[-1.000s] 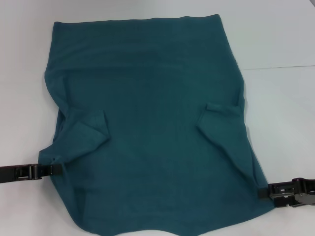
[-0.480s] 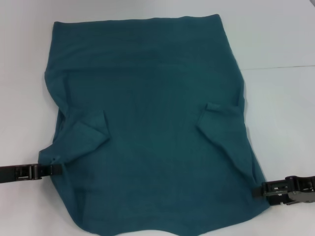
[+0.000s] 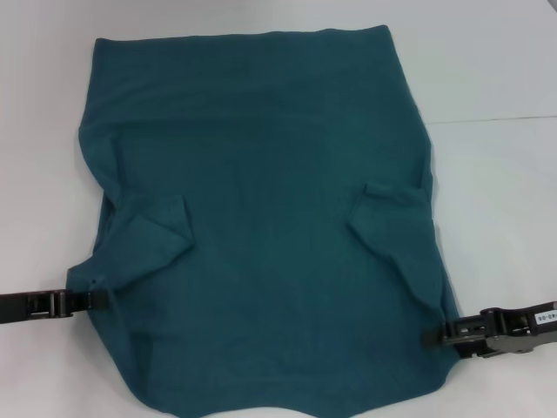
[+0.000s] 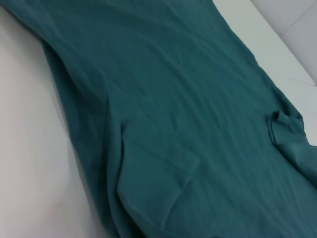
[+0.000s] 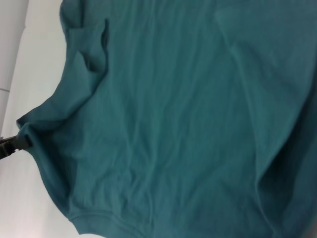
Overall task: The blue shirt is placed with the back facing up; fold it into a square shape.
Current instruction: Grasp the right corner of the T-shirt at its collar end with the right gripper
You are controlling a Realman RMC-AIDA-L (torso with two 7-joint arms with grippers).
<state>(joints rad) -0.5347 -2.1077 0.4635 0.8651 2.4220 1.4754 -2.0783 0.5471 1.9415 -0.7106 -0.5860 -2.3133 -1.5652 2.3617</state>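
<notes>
A white table [image 3: 487, 52] spreads flat under and around the right gripper [image 3: 438, 336] and reaches equally bare past the left gripper [image 3: 103, 298] on the other side. Well beyond the right gripper, farther from the robot, a thin seam [image 3: 496, 117] crosses the white surface to the edge of the head view. The surface is smooth and unmarked on both sides of that line.
</notes>
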